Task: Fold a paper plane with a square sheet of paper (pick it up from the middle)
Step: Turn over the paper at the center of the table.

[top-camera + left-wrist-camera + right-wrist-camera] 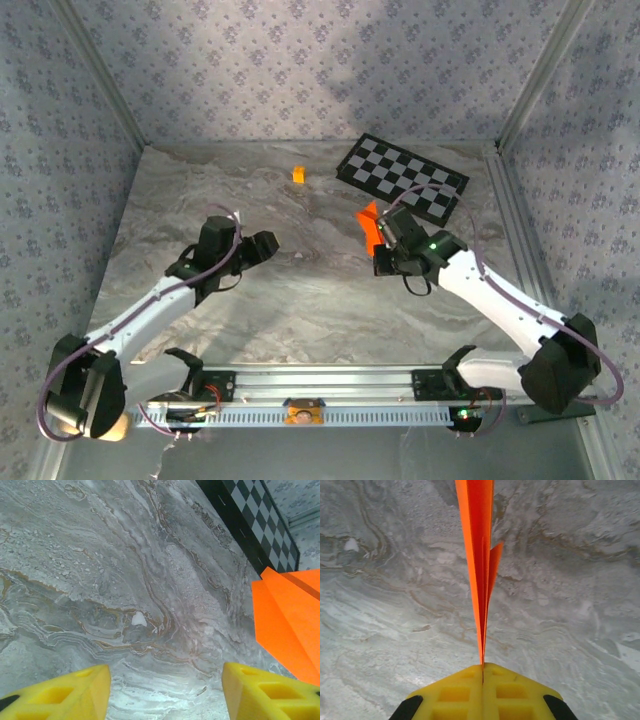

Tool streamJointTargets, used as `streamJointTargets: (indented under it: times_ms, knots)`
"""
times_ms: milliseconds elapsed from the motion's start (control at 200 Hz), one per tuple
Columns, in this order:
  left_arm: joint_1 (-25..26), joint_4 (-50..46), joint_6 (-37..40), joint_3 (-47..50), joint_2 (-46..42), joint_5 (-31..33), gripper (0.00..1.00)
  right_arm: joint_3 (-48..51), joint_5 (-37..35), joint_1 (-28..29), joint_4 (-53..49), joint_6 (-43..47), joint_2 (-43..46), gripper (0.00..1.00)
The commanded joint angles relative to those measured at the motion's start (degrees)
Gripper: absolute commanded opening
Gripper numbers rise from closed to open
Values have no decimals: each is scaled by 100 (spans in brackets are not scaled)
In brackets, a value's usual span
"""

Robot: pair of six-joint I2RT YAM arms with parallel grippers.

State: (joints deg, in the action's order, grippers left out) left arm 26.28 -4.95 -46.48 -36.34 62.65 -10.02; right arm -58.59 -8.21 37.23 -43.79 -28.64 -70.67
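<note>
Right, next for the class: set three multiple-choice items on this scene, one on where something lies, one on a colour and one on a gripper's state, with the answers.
1. Where does the checkered board lie on the table?
A. in the near left corner
B. in the far right part
C. between the arm bases

2. What colour is the folded paper?
A. blue
B. white
C. orange

3. In what state is the right gripper?
A. shut on the folded paper
B. wide open over bare table
C. shut on nothing

Answers:
1 B: in the top view the board sits far back on the right.
2 C: the paper is bright orange in all three views.
3 A: the right wrist view shows the gripper closed, with the paper standing out from its tip.
</note>
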Motion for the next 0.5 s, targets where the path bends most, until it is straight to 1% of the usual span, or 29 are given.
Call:
streamJointTargets:
  times_ms: [0, 100, 205, 355, 495]
  knots:
    - [-91, -50, 168, 30, -135, -422, 63, -413, -748, 245, -789, -101, -241, 0]
    - [-124, -284, 265, -100, -44, -517, 63, -587, -1106, 481, -1012, -158, -397, 0]
    - [-141, -172, 164, -19, -25, -522, 63, -614, -1363, 671, -1077, -138, -464, 0]
    - [-167, -12, -31, 4, 24, -634, 63, -699, -1654, 797, -1173, 106, -497, 0]
    - [-205, -35, -24, -55, 154, -715, 63, -914, -2249, 1011, -1351, 289, -690, 0]
